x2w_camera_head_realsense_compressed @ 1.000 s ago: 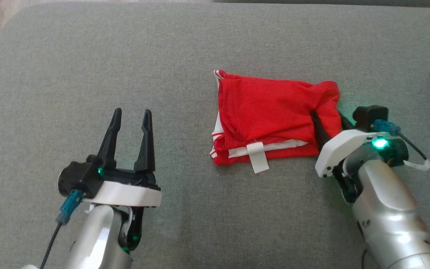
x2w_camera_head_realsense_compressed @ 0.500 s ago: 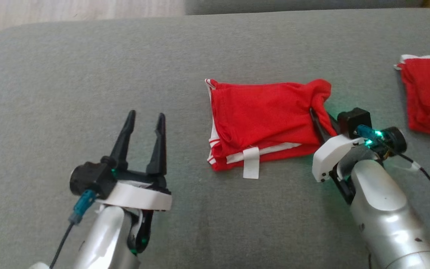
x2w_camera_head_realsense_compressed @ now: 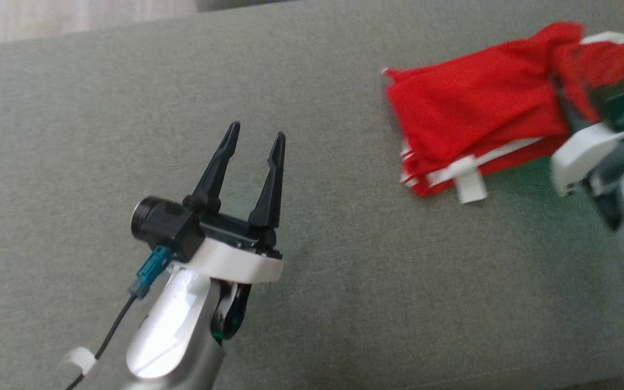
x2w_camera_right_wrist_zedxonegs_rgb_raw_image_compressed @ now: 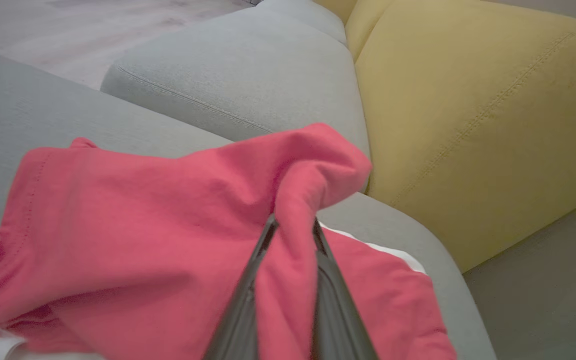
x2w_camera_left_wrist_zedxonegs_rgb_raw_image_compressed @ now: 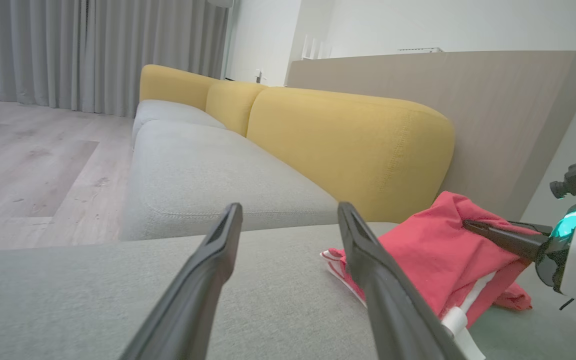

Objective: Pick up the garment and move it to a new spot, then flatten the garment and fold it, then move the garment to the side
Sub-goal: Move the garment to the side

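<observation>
**Right gripper had a fistful of red shirt, left one just chilling**

So the garment (x2w_camera_head_realsense_compressed: 469, 114) was a red folded bundle with white trim (x2w_camera_head_realsense_compressed: 507, 151) along its near edge and a white tag (x2w_camera_head_realsense_compressed: 469, 184) sticking out of that edge. It lay stretched out to the left of the right gripper (x2w_camera_head_realsense_compressed: 561, 89), on the grey sofa cushion (x2w_camera_head_realsense_compressed: 344, 271).

The right gripper was clamped on the bundle's right end. In the right wrist view, the two dark fingers (x2w_camera_right_wrist_zedxonegs_rgb_raw_image_compressed: 248, 300) sat nearly together with a bunched-up fold of the garment (x2w_camera_right_wrist_zedxonegs_rgb_raw_image_compressed: 143, 225) pinched between them and flopping over the tips. From the left wrist view, that pinched end of the garment (x2w_camera_left_wrist_zedxonegs_rgb_raw_image_compressed: 418, 250) sat higher than the far end, which touched the cushion.

Just past and under the right gripper there was a second red piece (x2w_camera_head_realsense_compressed: 610, 54) with a white stripe, touching or overlapping the held one. I honestly couldn't tell which, the head view was pretty blurry there.

The left gripper (x2w_camera_head_realsense_compressed: 258, 131) was well apart from the cloth, the garment off to its right. Its fingers stood wide apart with nothing between them, over bare cushion.

Ahead of the left gripper (x2w_camera_left_wrist_zedxonegs_rgb_raw_image_compressed: 290, 207) ran the yellow backrest (x2w_camera_left_wrist_zedxonegs_rgb_raw_image_compressed: 348, 145), with wood floor (x2w_camera_left_wrist_zedxonegs_rgb_raw_image_compressed: 33, 165) and grey curtains (x2w_camera_left_wrist_zedxonegs_rgb_raw_image_compressed: 68, 50) off to its left.
</observation>
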